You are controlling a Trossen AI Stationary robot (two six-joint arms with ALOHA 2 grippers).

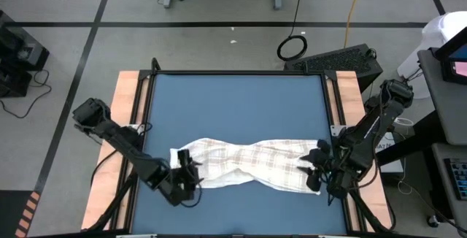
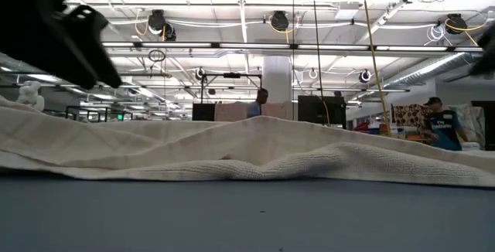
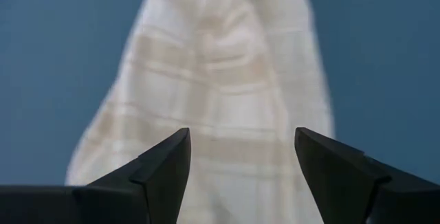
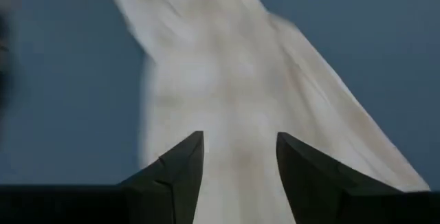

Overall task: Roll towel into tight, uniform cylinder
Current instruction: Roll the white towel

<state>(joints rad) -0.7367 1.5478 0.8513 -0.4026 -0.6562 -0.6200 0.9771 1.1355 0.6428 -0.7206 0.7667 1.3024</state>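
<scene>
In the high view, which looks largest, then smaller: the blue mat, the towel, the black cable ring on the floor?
1. Blue mat
2. Towel
3. Cable ring

The floor lies farther from the camera, so the ring may look slightly small.

White, tan-checked towel (image 1: pixel 244 161) on blue mat (image 1: pixel 233 106)
</scene>
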